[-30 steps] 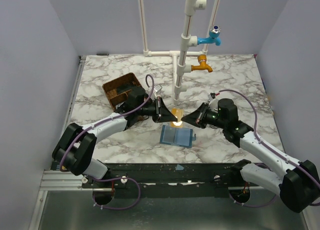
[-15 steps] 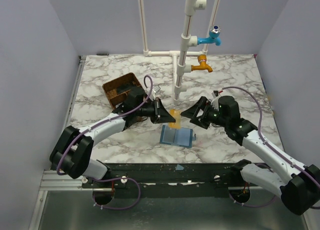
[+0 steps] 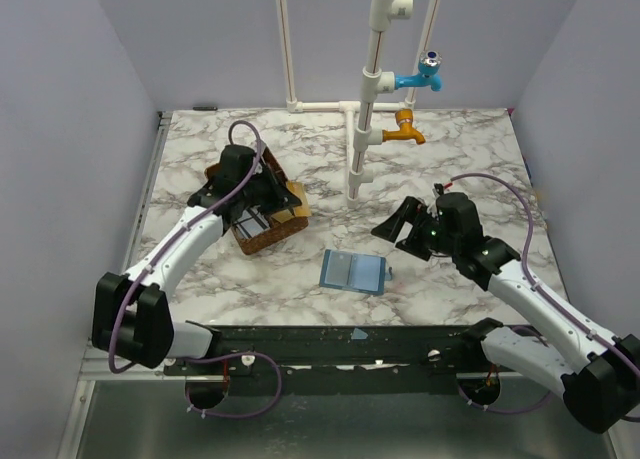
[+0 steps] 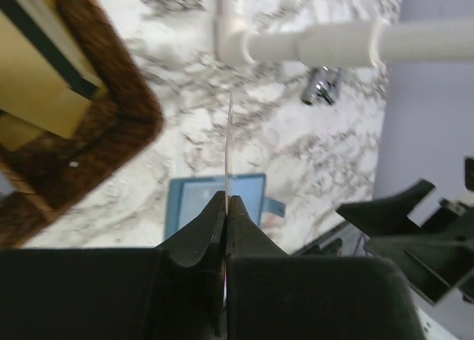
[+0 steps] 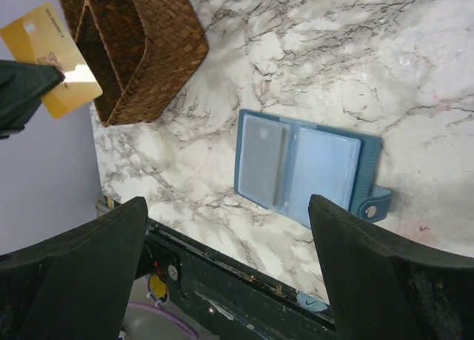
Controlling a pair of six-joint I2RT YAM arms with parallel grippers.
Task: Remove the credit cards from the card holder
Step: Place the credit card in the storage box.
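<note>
The blue card holder (image 3: pixel 353 271) lies open and flat on the marble near the front edge, also seen in the right wrist view (image 5: pixel 304 166) and the left wrist view (image 4: pixel 189 199). A pale card (image 5: pixel 261 158) shows in its left pocket. My left gripper (image 3: pixel 268 201) hangs over the brown basket (image 3: pixel 270 241), shut on a gold credit card (image 5: pixel 52 58) that shows edge-on between its jaws (image 4: pixel 228 147). My right gripper (image 3: pixel 400 224) stands open and empty to the right of the holder and apart from it, with its jaws wide (image 5: pixel 228 203).
The woven brown basket (image 5: pixel 148 51) has dividers and holds cards (image 4: pixel 44 81). A white pipe stand (image 3: pixel 362 129) with a blue tap (image 3: pixel 420 77) and an orange tap (image 3: pixel 402 131) rises at the back centre. Purple walls close in both sides.
My right gripper opened and let go of the gold card, then drew back a little. My left arm swung left from the table's middle to above the basket, with the card in it.
</note>
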